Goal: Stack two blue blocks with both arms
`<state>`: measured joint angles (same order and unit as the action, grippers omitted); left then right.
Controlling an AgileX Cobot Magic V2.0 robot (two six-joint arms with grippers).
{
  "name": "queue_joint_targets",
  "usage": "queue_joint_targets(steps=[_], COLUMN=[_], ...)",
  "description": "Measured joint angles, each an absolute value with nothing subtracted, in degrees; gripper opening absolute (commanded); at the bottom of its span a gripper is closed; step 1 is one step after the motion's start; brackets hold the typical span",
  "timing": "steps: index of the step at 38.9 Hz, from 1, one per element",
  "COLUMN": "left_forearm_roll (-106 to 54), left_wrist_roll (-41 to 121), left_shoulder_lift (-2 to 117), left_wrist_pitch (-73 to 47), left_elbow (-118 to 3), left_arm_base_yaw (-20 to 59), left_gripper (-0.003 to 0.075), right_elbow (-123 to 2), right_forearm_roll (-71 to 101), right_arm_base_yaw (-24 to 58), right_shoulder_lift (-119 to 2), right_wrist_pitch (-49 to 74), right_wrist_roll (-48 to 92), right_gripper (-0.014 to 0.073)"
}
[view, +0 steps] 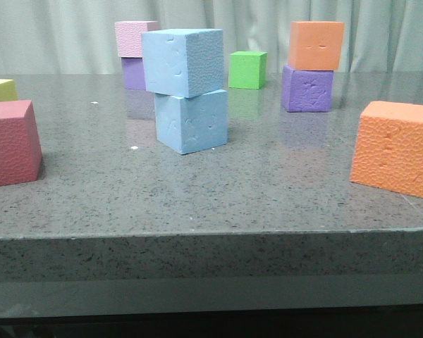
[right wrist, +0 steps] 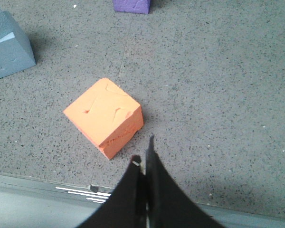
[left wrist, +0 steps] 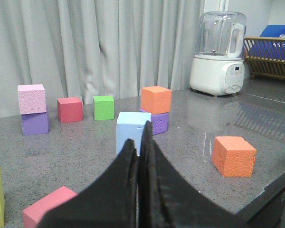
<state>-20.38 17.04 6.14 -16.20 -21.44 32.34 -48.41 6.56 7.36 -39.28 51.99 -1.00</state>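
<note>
Two sky-blue blocks stand stacked at the middle of the table. The upper block (view: 183, 61) sits turned a little on the lower block (view: 192, 120). No gripper touches them and none shows in the front view. In the left wrist view my left gripper (left wrist: 138, 135) is shut and empty, with a blue block (left wrist: 130, 128) beyond its fingertips, partly hidden by them. In the right wrist view my right gripper (right wrist: 142, 151) is shut and empty above the table's front edge, next to an orange cube (right wrist: 104, 116). The blue stack (right wrist: 7, 45) shows at that view's corner.
A pink cube on a purple one (view: 135, 39), a green cube (view: 247, 69) and an orange cube on a purple one (view: 316, 44) stand at the back. A red cube (view: 10, 142) and a yellow one (view: 0, 89) are left, a big orange cube (view: 396, 146) right. A blender (left wrist: 217, 52) stands beyond.
</note>
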Motion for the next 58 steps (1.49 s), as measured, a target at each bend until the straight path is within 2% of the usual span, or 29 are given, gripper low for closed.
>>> queue_joint_targets(steps=[10,26,33,40,58], left_forearm_roll=[-8.09,-6.79,-5.98,-5.65,-5.54], left_wrist_roll=[5.03,3.99,3.88,3.88,3.88], left_shoulder_lift=[4.25,-0.29,-0.29,-0.29,-0.29], left_wrist_pitch=[-11.85,-11.67,-11.19,-11.02,-11.02], left_elbow=[-13.73,-2.21,0.30,0.30,0.30], left_arm_base_yaw=[31.09,8.30,1.67,-0.62,-0.71], left_gripper=[-0.0020,-0.0020,-0.0020,-0.0020,-0.0020], right_elbow=[-48.41,-48.41,-48.41,-48.41,-48.41], right_forearm_roll=[6.56,6.56,6.56,6.56,6.56], right_arm_base_yaw=[7.36,7.36,7.36,7.36,7.36], right_shoulder_lift=[-39.28,-39.28,-39.28,-39.28,-39.28], right_wrist_pitch=[51.99,51.99,51.99,51.99,51.99], right_wrist_roll=[-1.00,-1.00,-1.00,-1.00,-1.00], right_gripper=[-0.0059,-0.0059,-0.0059,-0.0059,-0.0059])
